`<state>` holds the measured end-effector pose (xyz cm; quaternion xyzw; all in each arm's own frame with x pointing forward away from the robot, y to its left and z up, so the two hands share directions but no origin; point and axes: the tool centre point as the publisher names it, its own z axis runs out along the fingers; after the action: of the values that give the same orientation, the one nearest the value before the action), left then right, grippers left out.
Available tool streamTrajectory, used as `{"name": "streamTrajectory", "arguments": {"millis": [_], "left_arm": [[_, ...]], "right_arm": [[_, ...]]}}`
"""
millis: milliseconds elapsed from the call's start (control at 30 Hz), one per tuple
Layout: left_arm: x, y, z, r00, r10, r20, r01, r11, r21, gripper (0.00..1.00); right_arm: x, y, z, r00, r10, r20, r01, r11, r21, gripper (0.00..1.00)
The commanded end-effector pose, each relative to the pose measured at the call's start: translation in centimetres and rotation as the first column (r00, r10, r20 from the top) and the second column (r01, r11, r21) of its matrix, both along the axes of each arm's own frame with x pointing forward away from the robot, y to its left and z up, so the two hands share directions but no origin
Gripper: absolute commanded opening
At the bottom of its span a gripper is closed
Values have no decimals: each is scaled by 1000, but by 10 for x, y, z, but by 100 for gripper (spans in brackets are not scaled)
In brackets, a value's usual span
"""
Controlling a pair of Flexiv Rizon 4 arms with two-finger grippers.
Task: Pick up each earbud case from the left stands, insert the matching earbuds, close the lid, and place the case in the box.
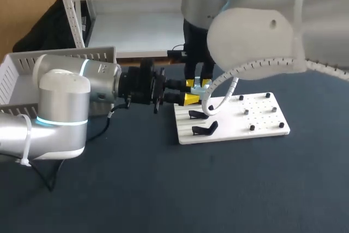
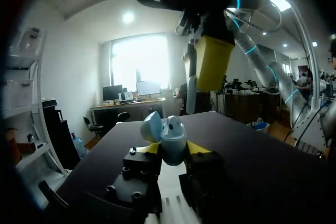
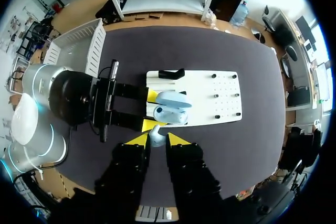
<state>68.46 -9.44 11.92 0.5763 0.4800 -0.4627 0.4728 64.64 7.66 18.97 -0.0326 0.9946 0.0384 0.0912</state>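
My left gripper (image 2: pixel 173 150) is shut on a light blue earbud case (image 2: pixel 172 136), held upright with its lid (image 2: pixel 151 127) tipped open. In the right wrist view the open case (image 3: pixel 171 114) sits between the left fingers, just over the near edge of the white stand board (image 3: pixel 223 98). My right gripper (image 3: pixel 156 139) hangs directly above the case, pointing down, and is shut on a small white earbud (image 3: pixel 156 134). In the head view the left gripper (image 1: pixel 190 99) and right gripper (image 1: pixel 198 83) meet at the board's left end; the case is mostly hidden there.
Two black stands (image 1: pixel 197 114) (image 1: pixel 205 129) sit on the left part of the white board (image 1: pixel 262 118), and small pegs dot its right half. A white slatted box (image 1: pixel 22 75) stands at the table's far left, behind my left arm.
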Motion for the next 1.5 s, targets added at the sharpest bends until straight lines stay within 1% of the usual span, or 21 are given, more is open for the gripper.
{"name": "streamTrajectory", "arguments": {"millis": [33,367,967,1167,1500], "left_arm": [[-1,0,-1,1000,4,2,-4,1000,-2,0],[-1,0,-1,1000,4,2,-4,1000,-2,0],[-1,0,-1,1000,4,2,-4,1000,-2,0],[-1,0,-1,1000,4,2,-4,1000,-2,0],[-1,0,-1,1000,4,2,-4,1000,-2,0]], "right_arm": [[7,4,-4,1000,-3,-11,3,1000,-8,0],[15,6,-10,1000,-13,-24,12,1000,-9,0],[19,1,-15,999,-25,-39,24,1000,-15,0],[23,1,-21,998,-27,-51,27,1000,-9,0],[27,1,-25,998,-28,-63,28,1000,-1,0]]}}
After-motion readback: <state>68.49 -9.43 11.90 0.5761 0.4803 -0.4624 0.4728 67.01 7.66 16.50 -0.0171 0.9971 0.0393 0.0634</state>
